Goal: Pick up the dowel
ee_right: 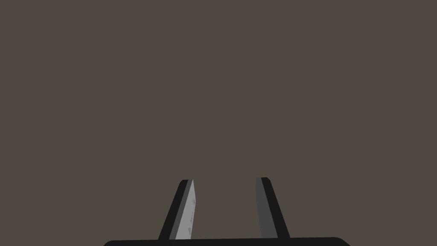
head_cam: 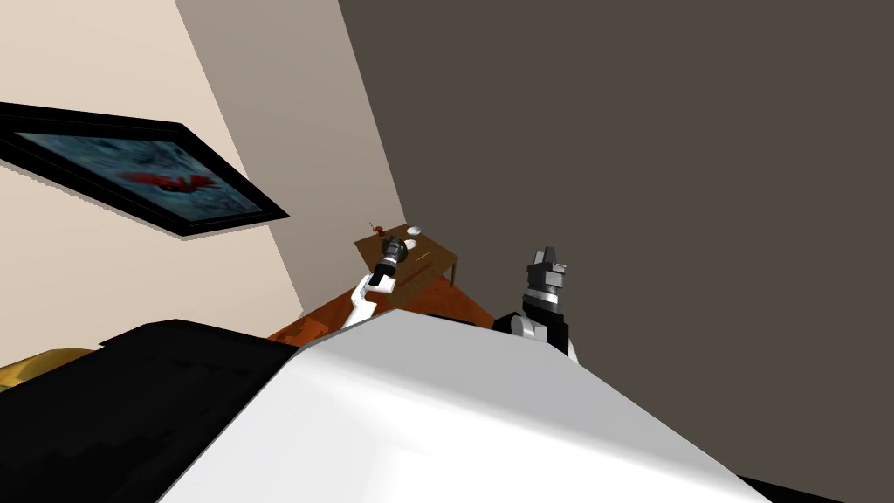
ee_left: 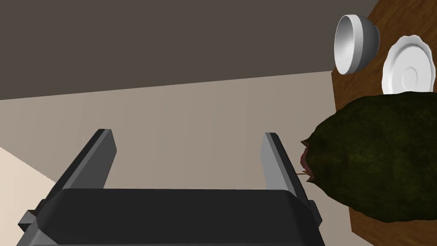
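A thin pale dowel (head_cam: 425, 257) lies on the small brown table (head_cam: 436, 262) in the corner of the room. My left gripper (head_cam: 395, 249) hovers over the table, to the left of the dowel. In the left wrist view the left gripper (ee_left: 190, 141) is open with nothing between its fingers (ee_left: 273, 153). It points past the table's edge (ee_left: 354, 85) at the wall. A dark green mound (ee_left: 375, 158) sits close beside one finger. My right gripper (head_cam: 546, 258) is raised off to the right, away from the table, and its fingers (ee_right: 187, 209) stand apart around nothing.
A white bowl (ee_left: 356, 42) and a white plate (ee_left: 407, 66) sit on the table beyond the green mound. In the head view the bowl (head_cam: 413, 230) is at the table's far end, with a small red thing (head_cam: 380, 230) near the wall. A framed picture (head_cam: 140, 175) hangs at left.
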{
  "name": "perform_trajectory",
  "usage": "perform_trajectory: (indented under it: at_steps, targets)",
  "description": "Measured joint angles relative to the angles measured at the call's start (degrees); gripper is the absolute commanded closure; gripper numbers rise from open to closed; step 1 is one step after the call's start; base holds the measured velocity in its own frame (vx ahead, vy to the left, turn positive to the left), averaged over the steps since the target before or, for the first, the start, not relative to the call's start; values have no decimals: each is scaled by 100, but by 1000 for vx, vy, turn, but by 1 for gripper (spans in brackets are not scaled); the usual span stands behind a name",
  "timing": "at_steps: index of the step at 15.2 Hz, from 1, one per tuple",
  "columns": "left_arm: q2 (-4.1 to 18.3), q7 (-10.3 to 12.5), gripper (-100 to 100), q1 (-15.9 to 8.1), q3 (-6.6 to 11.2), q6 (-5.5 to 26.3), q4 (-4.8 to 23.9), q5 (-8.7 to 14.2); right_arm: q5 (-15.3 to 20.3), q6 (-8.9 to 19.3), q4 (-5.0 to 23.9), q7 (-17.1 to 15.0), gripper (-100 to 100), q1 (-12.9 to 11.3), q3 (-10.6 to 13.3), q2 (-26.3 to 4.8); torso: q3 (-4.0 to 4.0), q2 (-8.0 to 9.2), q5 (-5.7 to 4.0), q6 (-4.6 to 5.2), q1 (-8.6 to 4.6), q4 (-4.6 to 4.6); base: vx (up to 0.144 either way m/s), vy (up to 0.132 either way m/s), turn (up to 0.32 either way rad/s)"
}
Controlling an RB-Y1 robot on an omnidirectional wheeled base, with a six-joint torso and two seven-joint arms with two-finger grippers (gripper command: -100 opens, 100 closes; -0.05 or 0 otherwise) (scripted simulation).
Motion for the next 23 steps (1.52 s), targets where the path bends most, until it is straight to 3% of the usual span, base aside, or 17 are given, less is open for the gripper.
perform_trajectory:
  at_steps: [4,10,23]
  targets:
    - [110,180,-100,-220,114,356,379,16,0,0,0,0,0,0,0,0,1,1,0,0,-1,0,13,-18,-36]
    - [283,450,-100,-685,289,818,1188,46,0,0,0,0,0,0,0,0,0,0,0,0,-2,0,17,-25,-51]
    - [521,1015,-100,-1377,657,1801,2586,113,0,0,0,0,0,0,0,0,2,4,-1,0,-2,1,13,-21,-33]
